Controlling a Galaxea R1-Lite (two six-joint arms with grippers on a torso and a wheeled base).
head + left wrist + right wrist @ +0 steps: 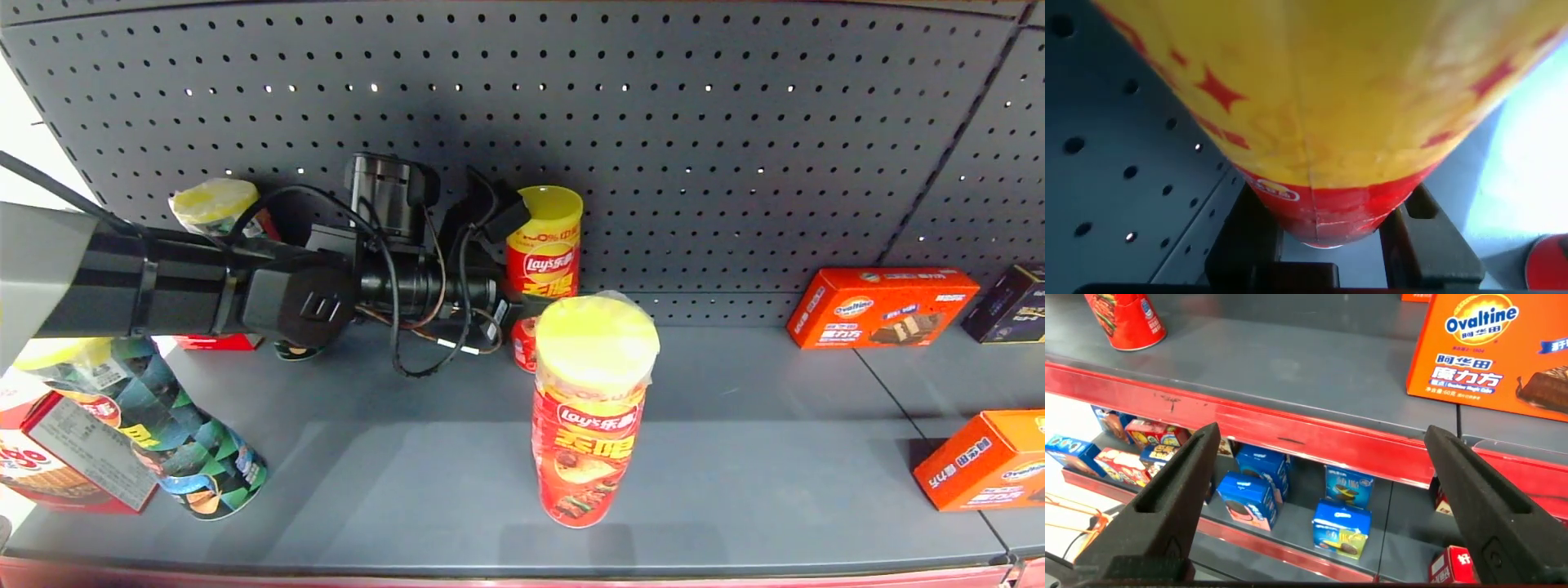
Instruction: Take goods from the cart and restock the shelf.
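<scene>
A red chip can with a yellow top (545,245) stands upright at the back of the grey shelf (735,457), against the pegboard. My left gripper (508,282) reaches in from the left and is shut on this can low down. In the left wrist view the can (1323,106) sits between the two black fingers (1245,245). A second matching can (592,408) stands upright nearer the front, in the middle. My right gripper (1323,498) hangs open and holds nothing, in front of the shelf's red front edge (1290,425).
A green-patterned can (163,433) stands upright at the left beside a red box (57,465). Another yellow-lidded can (214,204) stands behind my left arm. Orange boxes (882,306) (980,469) and a dark box (1008,302) sit at the right. Blue boxes (1257,490) fill the lower shelf.
</scene>
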